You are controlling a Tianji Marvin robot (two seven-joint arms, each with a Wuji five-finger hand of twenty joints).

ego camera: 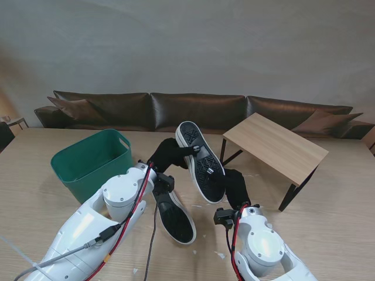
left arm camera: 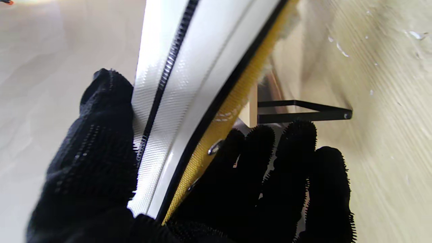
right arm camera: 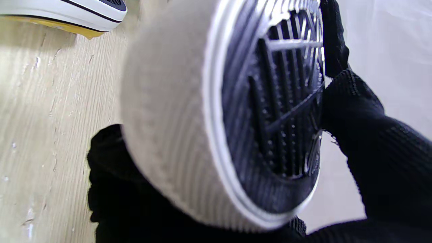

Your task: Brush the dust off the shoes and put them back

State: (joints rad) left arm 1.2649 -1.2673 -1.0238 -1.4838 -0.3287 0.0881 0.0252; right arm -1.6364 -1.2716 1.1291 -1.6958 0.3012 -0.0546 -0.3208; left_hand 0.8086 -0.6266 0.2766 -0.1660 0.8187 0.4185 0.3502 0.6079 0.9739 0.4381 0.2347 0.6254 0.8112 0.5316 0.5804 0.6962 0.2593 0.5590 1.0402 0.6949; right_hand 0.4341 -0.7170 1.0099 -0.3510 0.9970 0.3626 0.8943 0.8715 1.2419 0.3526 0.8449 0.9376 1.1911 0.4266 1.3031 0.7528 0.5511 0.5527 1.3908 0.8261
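A yellow canvas shoe (ego camera: 200, 161) with a white rim and dark blue sole is held up off the table, sole facing me. My left hand (ego camera: 166, 155), in a black bristly glove, is opening at its far end. In the left wrist view the thumb (left arm camera: 101, 162) is at the sole side and the fingers (left arm camera: 287, 168) are at the yellow upper (left arm camera: 229, 101). My right hand (ego camera: 237, 186), also gloved, is shut on the near end. The right wrist view shows the toe cap (right arm camera: 162, 118) cupped by that hand (right arm camera: 371, 152). The second shoe (ego camera: 176, 215) lies sole up on the table between my arms, its edge (right arm camera: 67, 13) also in sight. No brush is visible.
A green plastic basket (ego camera: 88, 164) stands at the left. A small wooden side table (ego camera: 275, 146) with black legs (left arm camera: 303, 111) stands at the right. A dark sofa (ego camera: 193, 108) runs behind. White specks (ego camera: 220, 254) dot the light wooden table (ego camera: 328, 222).
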